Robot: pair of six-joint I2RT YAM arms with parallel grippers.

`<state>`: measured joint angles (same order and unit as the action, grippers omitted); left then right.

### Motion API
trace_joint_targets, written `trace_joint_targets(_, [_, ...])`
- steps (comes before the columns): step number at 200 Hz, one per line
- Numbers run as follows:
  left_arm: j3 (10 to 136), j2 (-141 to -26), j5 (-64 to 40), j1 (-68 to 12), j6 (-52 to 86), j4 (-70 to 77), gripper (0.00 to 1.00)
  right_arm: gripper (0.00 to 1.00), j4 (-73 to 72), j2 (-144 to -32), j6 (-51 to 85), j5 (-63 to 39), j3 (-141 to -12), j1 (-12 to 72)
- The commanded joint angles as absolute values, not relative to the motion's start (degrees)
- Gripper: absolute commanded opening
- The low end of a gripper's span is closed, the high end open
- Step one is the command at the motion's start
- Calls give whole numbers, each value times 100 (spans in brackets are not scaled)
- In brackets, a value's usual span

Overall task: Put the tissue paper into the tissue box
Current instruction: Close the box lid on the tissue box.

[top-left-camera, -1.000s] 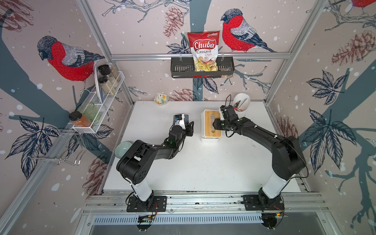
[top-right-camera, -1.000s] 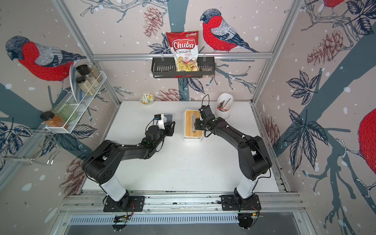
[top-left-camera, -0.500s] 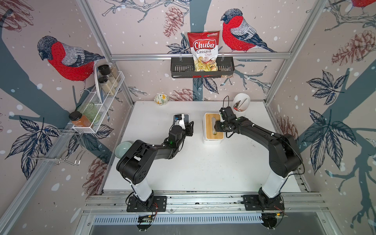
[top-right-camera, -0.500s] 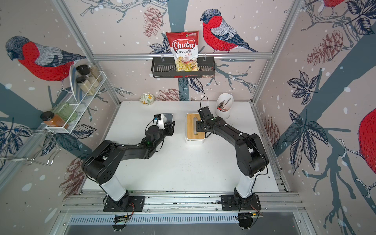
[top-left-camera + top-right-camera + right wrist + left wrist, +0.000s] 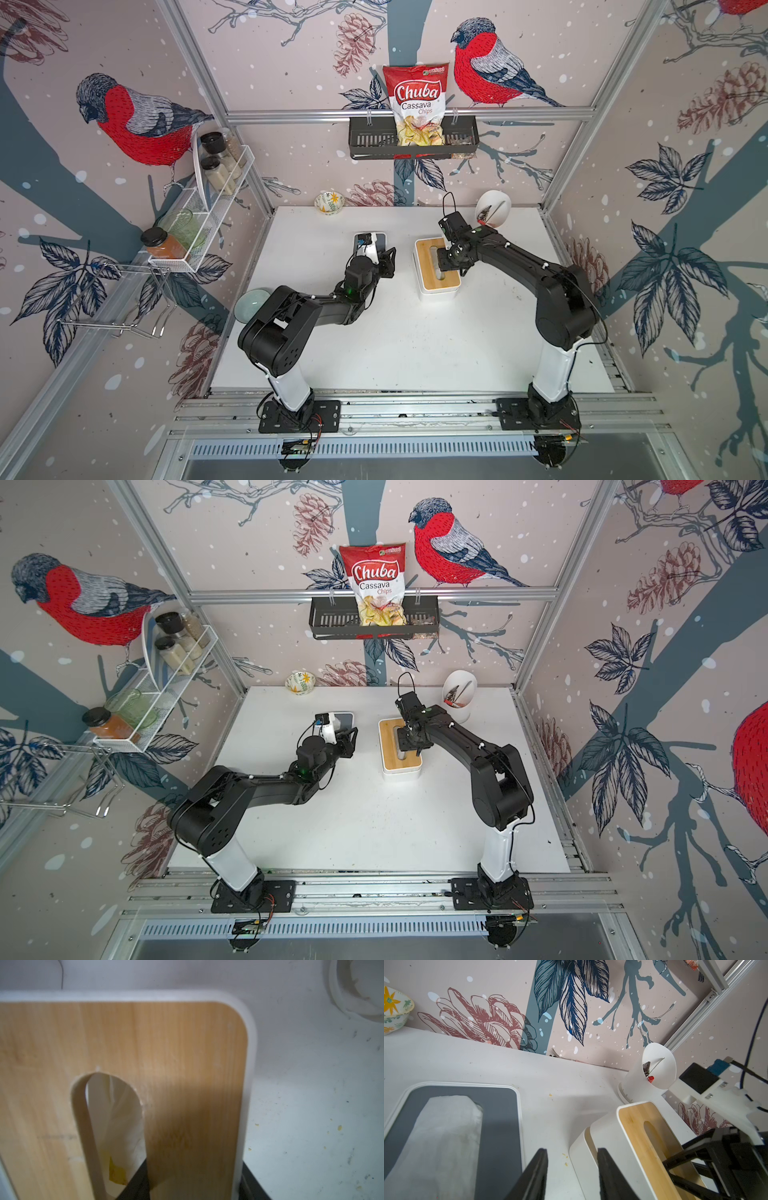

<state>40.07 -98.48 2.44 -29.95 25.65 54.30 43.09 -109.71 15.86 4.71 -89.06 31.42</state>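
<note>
– Tissue paper isn't in the box yet lol. It's lying flat on the grey tray, just off the left side of the left gripper, which hangs there with its jaws apart and nothing in them.

– Yeah, and the right gripper looks clamped on the bamboo lid of the tissue box. One finger is down in the slot, the other is outside the long wall. My guess is it's opening the box.

– Then lift it straight up and level, or the lid jams and drags the box along. The tissue is floppy, so pinch it near one end.

– That white holder sits just beyond the right gripper, so it's easy to bump. The flowered bowl is well away. There's something white under the slot too, can't tell what.
</note>
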Motion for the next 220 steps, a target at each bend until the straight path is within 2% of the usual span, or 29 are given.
trace_joint_targets(1, [4032,-9840,202,-2966,2554,5581,43,31,4940,-11165,1353,648,-9242,3140])
trace_joint_targets(82, [4025,-9839,193,-2970,2558,5603,43,31,5895,-11560,1127,489,-10125,3028])
trace_joint_targets(157, [4016,-9844,193,-2968,2563,5604,43,31,6275,-11699,975,-62,-10607,3013])
trace_joint_targets(220, [4008,-9839,191,-2964,2571,5607,43,32,6499,-11796,1164,2,-10670,3016])
